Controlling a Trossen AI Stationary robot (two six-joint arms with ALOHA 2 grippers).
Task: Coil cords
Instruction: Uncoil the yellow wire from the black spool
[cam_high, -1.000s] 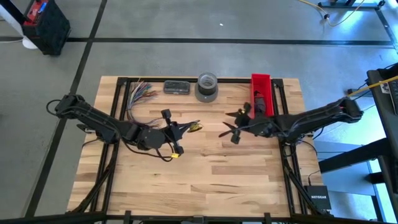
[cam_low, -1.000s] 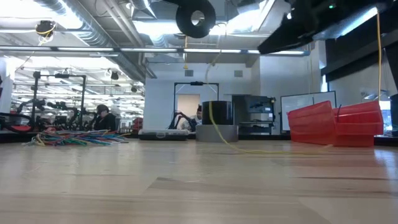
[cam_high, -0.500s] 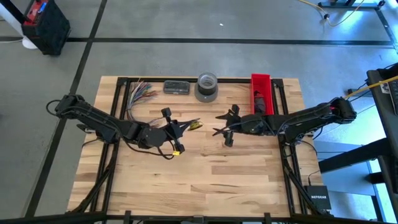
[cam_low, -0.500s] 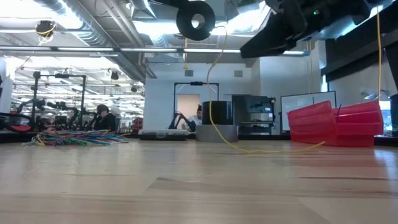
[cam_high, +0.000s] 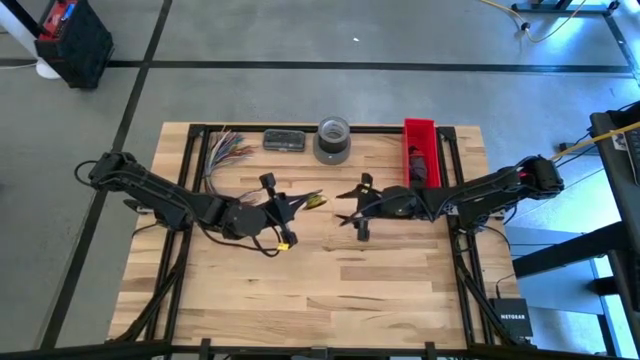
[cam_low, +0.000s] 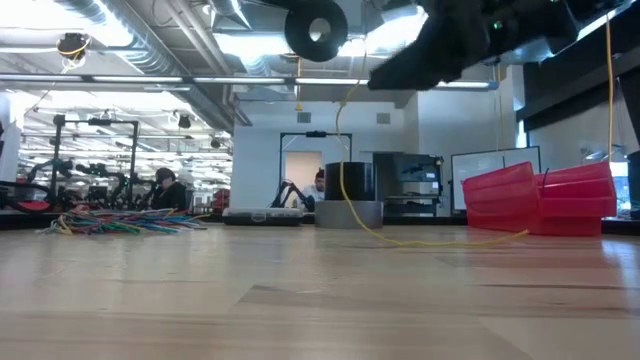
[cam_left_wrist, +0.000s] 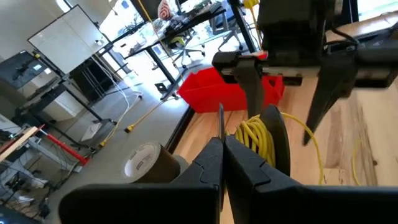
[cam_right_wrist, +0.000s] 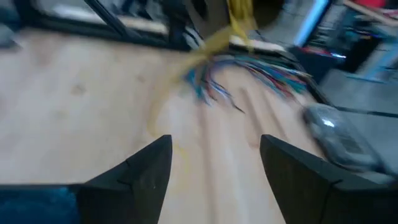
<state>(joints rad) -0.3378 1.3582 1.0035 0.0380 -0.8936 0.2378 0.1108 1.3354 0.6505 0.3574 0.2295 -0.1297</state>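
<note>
While the left gripper sits left of centre in the overhead frame with its two dark fingers pinched together on the cord, the right gripper hangs just right of centre, fingers spread wide and holding nothing. Its own wrist view confirms this: two broad black fingers frame bare wooden table between them.

From above, the cord is only a small yellow fleck at the left fingertips. The left wrist view shows much more: a tight bunch of glossy yellow loops beside a flat black disc, with a thin strand trailing across the planks. The low view adds a round black bundle hanging high at top centre, a yellow strand dropping from it and snaking along the tabletop.

Beyond, at the upper part of the overhead frame, stand a grey tape roll, a red plastic bin, a flat dark case, and a fan of multicoloured wires.
</note>
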